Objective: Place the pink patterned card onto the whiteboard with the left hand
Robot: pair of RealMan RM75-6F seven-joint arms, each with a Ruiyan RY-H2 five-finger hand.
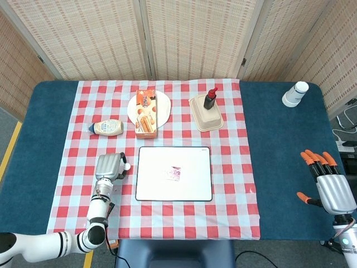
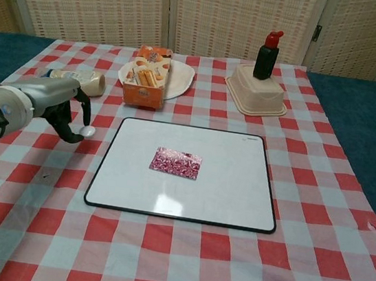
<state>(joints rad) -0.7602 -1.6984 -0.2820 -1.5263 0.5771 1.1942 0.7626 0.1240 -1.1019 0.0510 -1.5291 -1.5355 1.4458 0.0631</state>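
The pink patterned card (image 1: 174,174) (image 2: 176,162) lies flat near the middle of the whiteboard (image 1: 189,159) (image 2: 224,180). My left hand (image 1: 109,166) (image 2: 51,100) hovers over the checked cloth just left of the board's left edge. Its fingers (image 2: 72,124) hang down with a small white round object in them, and it is clear of the card. At the table's right edge, over the blue cloth, my right hand (image 1: 329,187) is spread and holds nothing; only the head view shows it.
A mayonnaise bottle (image 1: 109,128) (image 2: 71,81) lies behind the left hand. An orange snack box (image 1: 145,113) (image 2: 146,77) rests on a white plate (image 1: 163,109). A beige container (image 1: 206,117) carries a dark red-capped bottle (image 1: 210,99) (image 2: 267,56). Stacked paper cups (image 1: 295,94) stand far right.
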